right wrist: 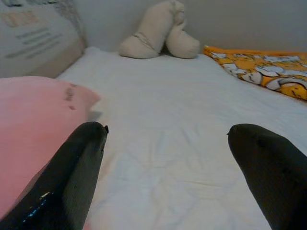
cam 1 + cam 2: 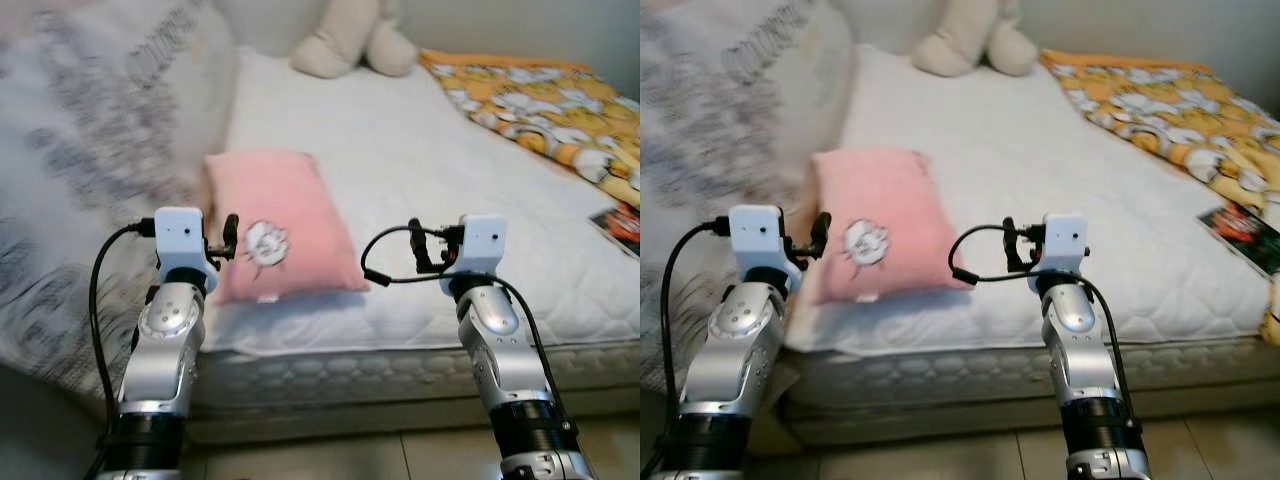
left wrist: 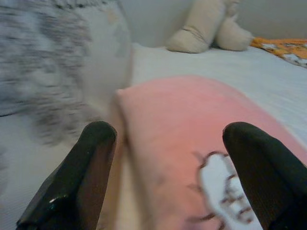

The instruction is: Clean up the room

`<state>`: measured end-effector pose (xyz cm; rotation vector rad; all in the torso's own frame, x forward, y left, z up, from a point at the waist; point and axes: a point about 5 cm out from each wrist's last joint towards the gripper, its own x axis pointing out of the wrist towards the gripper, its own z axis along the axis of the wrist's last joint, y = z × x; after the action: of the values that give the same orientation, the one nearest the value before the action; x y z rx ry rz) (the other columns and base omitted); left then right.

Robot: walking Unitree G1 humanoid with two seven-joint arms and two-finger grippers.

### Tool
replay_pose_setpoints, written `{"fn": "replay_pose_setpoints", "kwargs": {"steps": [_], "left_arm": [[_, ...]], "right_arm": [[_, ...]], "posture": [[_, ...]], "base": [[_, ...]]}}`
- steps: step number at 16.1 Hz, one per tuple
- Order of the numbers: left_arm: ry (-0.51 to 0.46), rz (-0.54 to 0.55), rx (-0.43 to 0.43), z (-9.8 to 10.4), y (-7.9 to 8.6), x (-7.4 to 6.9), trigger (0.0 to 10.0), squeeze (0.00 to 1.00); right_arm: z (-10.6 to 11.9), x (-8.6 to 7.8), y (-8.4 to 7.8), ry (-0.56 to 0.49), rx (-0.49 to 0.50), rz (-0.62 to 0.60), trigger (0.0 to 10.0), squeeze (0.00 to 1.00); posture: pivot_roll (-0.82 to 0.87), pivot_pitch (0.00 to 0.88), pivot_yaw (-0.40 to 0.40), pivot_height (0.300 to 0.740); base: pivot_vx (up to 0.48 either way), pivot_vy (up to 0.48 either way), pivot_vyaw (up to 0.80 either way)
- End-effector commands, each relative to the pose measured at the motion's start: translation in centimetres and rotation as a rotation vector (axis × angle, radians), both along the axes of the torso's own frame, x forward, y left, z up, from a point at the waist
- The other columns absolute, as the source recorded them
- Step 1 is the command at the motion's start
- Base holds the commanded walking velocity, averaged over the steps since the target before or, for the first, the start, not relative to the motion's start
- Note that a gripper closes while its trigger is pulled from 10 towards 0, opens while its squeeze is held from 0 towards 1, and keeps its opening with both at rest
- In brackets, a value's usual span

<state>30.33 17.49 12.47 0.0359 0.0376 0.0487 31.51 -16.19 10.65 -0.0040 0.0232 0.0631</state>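
Observation:
A pink pillow [image 2: 275, 225] with a small white cartoon patch lies on the white mattress [image 2: 420, 170], close to its front edge. My left gripper [image 2: 230, 240] hovers over the pillow's near left corner, and its open fingers [image 3: 91, 158] frame the pillow [image 3: 192, 124]. My right gripper [image 2: 415, 250] is held just right of the pillow, above bare sheet [image 1: 168, 139], and it is open too. Neither gripper holds anything.
A beige plush toy [image 2: 350, 40] sits at the head of the bed. An orange cartoon blanket [image 2: 550, 100] covers the far right side. A grey patterned duvet [image 2: 90, 150] is heaped on the left. A magazine [image 2: 620, 225] lies at the right edge. Tiled floor [image 2: 350, 455] runs below the bed.

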Motion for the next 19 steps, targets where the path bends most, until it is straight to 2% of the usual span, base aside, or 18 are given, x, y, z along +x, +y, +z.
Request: {"fn": "replay_pose_setpoints", "kwargs": {"steps": [1,4,6,8,10,13,15,17,18,19], "left_arm": [[0.007,-0.005,-0.012,0.1,-0.4,0.3,10.0,0.0],[0.004,-0.008,-0.024,0.4,-0.7,0.7,10.0,0.0],[-0.017,0.005,-0.004,1.2,-0.6,1.3,10.0,0.0],[-0.014,-0.013,-0.037,2.2,-0.6,2.3,10.0,0.0],[0.023,-0.021,-0.069,2.9,0.1,3.4,10.0,0.0],[0.066,-0.014,-0.123,3.4,1.5,4.7,10.0,0.0],[0.109,-0.024,-0.147,3.1,1.9,5.2,10.0,0.0],[0.17,-0.012,-0.194,2.4,2.7,5.5,10.0,0.0],[0.202,0.022,-0.291,2.0,3.6,5.7,10.0,0.0],[0.206,0.023,-0.322,2.0,3.7,5.8,10.0,0.0]], "right_arm": [[0.0,0.2,-0.3,0.01,0.0,0.0,10.0,0.0],[0.3,1.0,-0.4,0.014,0.043,0.007,10.0,0.0],[0.5,2.4,0.2,0.103,0.198,0.101,10.0,0.0],[1.7,3.8,0.2,0.107,0.228,0.142,10.0,0.0],[2.5,4.8,0.4,0.126,0.278,0.173,10.0,0.0],[1.5,5.5,1.1,0.223,0.42,0.243,10.0,0.0],[0.8,5.7,1.1,0.263,0.443,0.247,10.0,0.0],[0.3,5.8,0.7,0.284,0.439,0.236,10.0,0.0],[-0.1,5.8,0.7,0.309,0.455,0.249,10.0,0.0],[-0.1,5.8,0.7,0.314,0.45,0.253,10.0,0.0]], "posture": [[0.03,0.0,-0.05,0.74],[0.03,0.0,-0.048,0.74],[0.02,0.0,-0.041,0.74],[0.03,0.0,-0.045,0.74],[0.04,0.035,-0.049,0.74],[0.04,0.092,-0.036,0.74],[0.04,0.134,-0.037,0.74],[0.05,0.177,-0.037,0.74],[0.05,0.215,-0.042,0.74],[0.05,0.215,-0.042,0.74]], "base": [[0.424,0.0,0.0],[0.424,0.0,0.0],[0.426,0.0,0.0],[0.0,0.0,0.0],[0.0,0.0,0.0],[0.0,0.0,0.0],[0.0,0.0,0.0],[0.0,0.0,0.0],[0.0,0.0,0.0],[0.0,0.0,0.0]]}}
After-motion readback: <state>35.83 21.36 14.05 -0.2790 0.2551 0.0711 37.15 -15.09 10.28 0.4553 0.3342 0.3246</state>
